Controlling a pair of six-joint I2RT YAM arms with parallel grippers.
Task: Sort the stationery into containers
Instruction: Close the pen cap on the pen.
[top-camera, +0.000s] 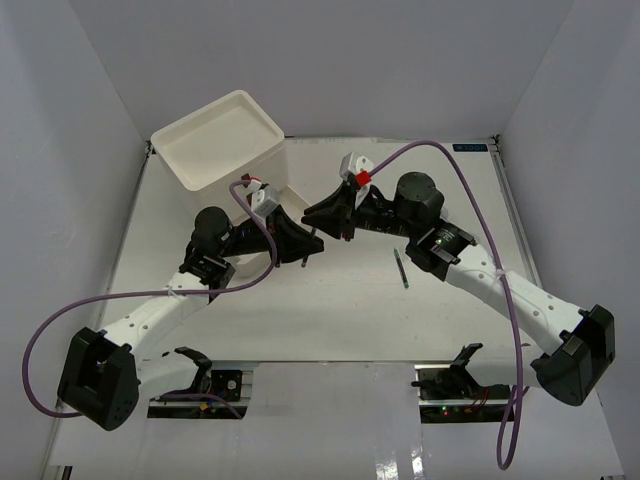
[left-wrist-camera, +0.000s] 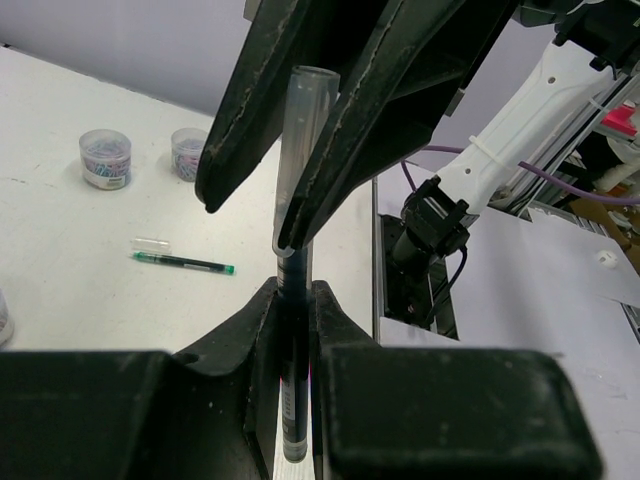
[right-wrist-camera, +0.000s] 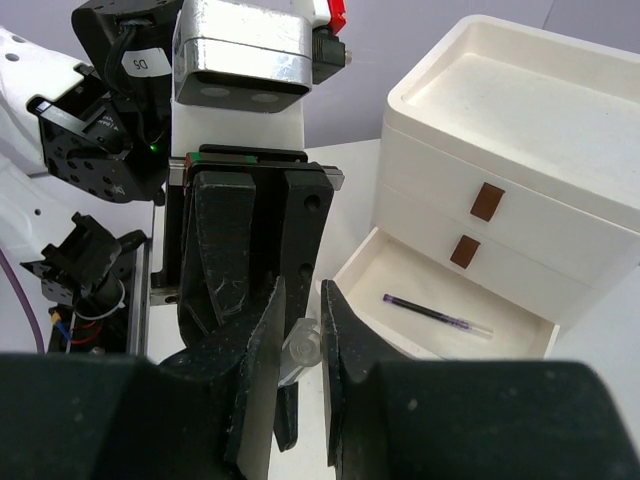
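left gripper (left-wrist-camera: 293, 300) clamps pen (left-wrist-camera: 297, 270) low on barrel, right gripper (right-wrist-camera: 301, 330) clamps its clear cap (left-wrist-camera: 308, 110), mid-frame; likely capping before open drawer (right-wrist-camera: 400, 280), lower right.

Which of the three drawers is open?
The bottom drawer: it is pulled out with a purple pen lying inside, while the middle drawer and top drawer are shut.

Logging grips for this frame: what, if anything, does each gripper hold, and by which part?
Both hold one pen. The left gripper clamps its dark barrel, and the right gripper clamps its clear cap.
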